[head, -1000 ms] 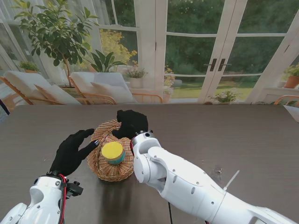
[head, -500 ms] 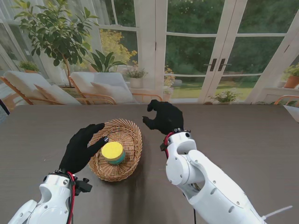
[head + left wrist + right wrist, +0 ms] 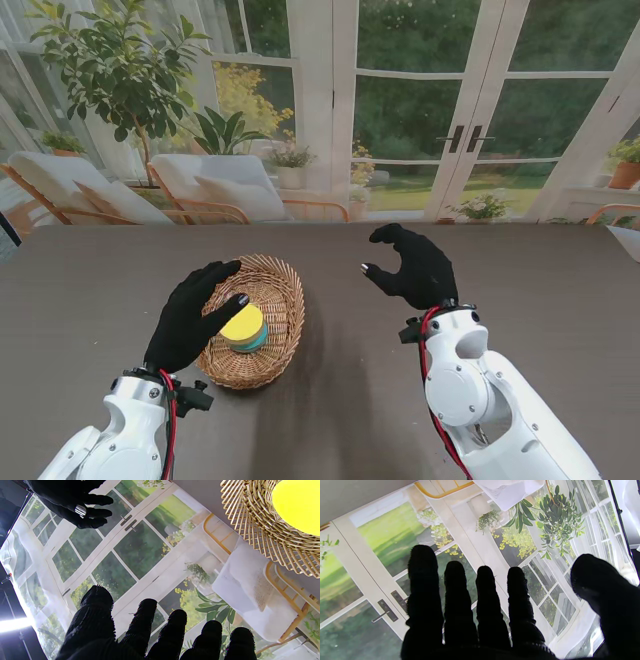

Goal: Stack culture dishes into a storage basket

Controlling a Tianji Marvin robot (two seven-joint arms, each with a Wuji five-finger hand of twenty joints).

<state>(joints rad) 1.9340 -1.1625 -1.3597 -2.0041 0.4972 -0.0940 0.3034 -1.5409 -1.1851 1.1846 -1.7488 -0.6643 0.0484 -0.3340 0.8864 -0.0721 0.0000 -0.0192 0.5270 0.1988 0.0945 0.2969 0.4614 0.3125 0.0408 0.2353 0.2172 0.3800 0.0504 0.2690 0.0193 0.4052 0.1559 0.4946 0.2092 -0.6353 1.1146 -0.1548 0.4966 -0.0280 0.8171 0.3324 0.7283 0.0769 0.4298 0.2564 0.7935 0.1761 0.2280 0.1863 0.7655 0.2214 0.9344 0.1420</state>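
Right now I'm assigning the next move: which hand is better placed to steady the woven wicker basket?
Left. The left hand hovers open at the woven wicker basket rim beside the yellow-topped dish stack; the right hand, only half open, is off to the basket's right.

A dark brown counter (image 3: 520, 270) runs the full width of the stand's view, its far edge against the windows. One thing rests directly on it: a round wicker basket (image 3: 282, 300), left of the middle, about midway between the far edge and the near edge, holding a yellow-topped stack of dishes (image 3: 243, 327)
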